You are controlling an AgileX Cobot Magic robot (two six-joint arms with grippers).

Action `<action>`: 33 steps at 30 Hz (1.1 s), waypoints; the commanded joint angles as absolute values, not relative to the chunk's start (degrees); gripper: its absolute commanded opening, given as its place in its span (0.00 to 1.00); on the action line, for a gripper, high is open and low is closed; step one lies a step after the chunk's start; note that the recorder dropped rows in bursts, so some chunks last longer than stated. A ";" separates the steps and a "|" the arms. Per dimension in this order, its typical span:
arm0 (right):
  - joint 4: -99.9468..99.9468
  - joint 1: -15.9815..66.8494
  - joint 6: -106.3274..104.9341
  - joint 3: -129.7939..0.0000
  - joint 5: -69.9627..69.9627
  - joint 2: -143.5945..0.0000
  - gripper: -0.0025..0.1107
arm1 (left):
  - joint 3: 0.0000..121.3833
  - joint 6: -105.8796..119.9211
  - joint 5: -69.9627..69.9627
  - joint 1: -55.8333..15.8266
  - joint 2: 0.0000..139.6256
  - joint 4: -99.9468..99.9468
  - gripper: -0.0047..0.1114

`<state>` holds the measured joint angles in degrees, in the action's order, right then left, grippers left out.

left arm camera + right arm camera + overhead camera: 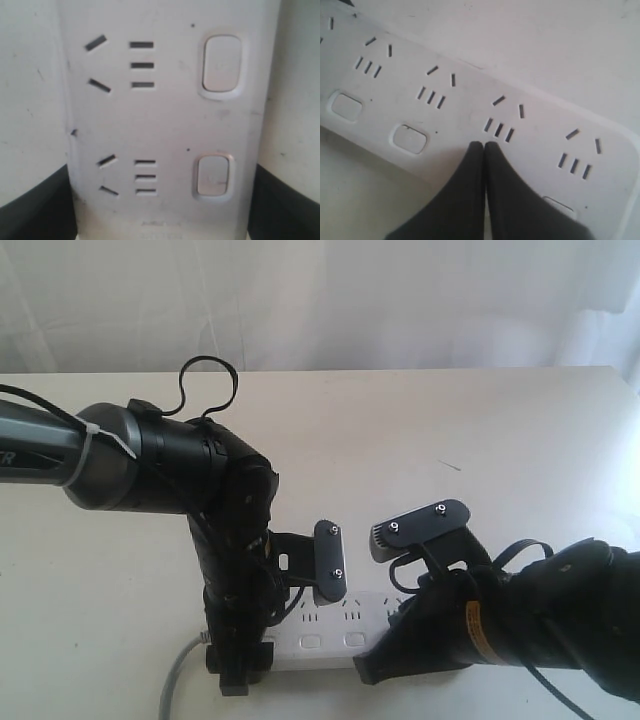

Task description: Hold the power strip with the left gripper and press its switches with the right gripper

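Note:
The white power strip (330, 650) lies along the table's near edge, its sockets and switches facing up. My left gripper (247, 642) comes down on its cord end. In the left wrist view its black fingers (35, 212) press both long sides of the power strip (165, 125), so the left gripper (162, 212) is shut on it, with two switches (220, 63) beyond. My right gripper (392, 632) is shut. Its joined tips (483, 145) rest on the power strip (460, 120) below one socket group, covering a button position; neighbouring switches (409, 138) show on either side.
A grey cord (178, 680) leaves the strip's left end toward the near edge. The pale table (450, 430) stretches back to a white curtain (320, 300). Both arms crowd the near middle.

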<state>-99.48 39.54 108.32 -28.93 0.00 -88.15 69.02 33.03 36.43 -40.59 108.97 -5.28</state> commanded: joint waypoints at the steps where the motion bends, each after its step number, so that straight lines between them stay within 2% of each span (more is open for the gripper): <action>1: -99.95 39.55 108.17 -28.60 -0.54 -90.77 0.02 | 68.63 33.42 38.44 -40.73 108.62 -3.60 0.04; 10: -99.95 39.55 108.17 -27.77 -3.72 -94.08 0.02 | 68.63 33.42 39.43 -40.73 108.62 -3.45 0.04; 17: -99.95 39.55 108.17 -23.05 2.75 -94.40 0.02 | 68.63 33.42 38.68 -40.73 108.62 -3.45 0.04; 26: -99.95 39.55 108.17 -22.21 2.78 -94.40 0.02 | 68.63 33.29 38.29 -40.73 108.62 -3.30 0.04; 33: -99.95 39.55 108.17 -22.21 5.98 -88.42 0.02 | 68.63 33.29 38.65 -40.73 108.62 -3.33 0.04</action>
<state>-100.21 39.98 108.32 -26.25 2.66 -88.19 69.02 33.03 36.38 -40.59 108.97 -4.06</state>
